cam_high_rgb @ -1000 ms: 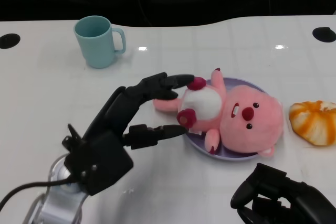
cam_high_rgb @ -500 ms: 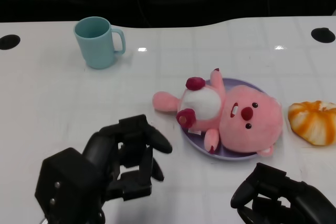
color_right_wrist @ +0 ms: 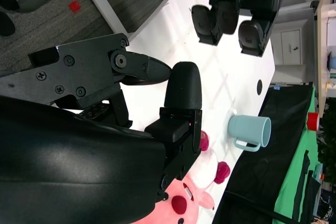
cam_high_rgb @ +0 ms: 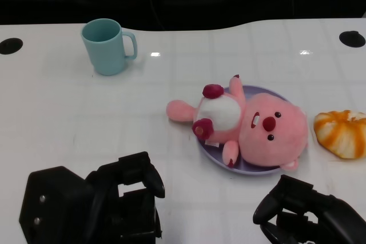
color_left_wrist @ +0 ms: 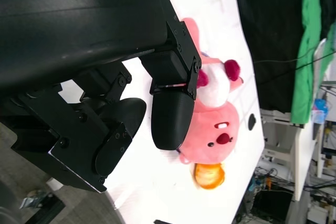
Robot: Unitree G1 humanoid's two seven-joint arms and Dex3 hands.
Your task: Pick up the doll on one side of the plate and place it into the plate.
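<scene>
Pink and plush, the doll [cam_high_rgb: 251, 125] is lying on its back across the purple plate [cam_high_rgb: 273, 168], which is sitting toward the right side of the white table [cam_high_rgb: 68, 112]. We are seeing its big round head filling most of the plate, while its white belly is on the plate's left part and its pink tail is reaching out past the plate's left rim onto the table. Nothing is touching the doll.

We are holding our left hand [cam_high_rgb: 123, 201] low at the near edge of the table, well apart from the doll, with its fingers curled inward around nothing; the left wrist view is showing those bent fingers [color_left_wrist: 173, 114] with the doll lying beyond them. We are keeping our right hand [cam_high_rgb: 306, 212] at the near right corner, just in front of the plate, and its fingers are likewise folded in with nothing between them; in the right wrist view the fingers [color_right_wrist: 181, 103] are pointing across the table.

Toward the far left corner a light blue mug [cam_high_rgb: 107, 45] is standing upright, its handle facing right. Just beside the plate's right rim, an orange-and-white bun-shaped thing [cam_high_rgb: 342, 133] is resting near the right edge of the table.
</scene>
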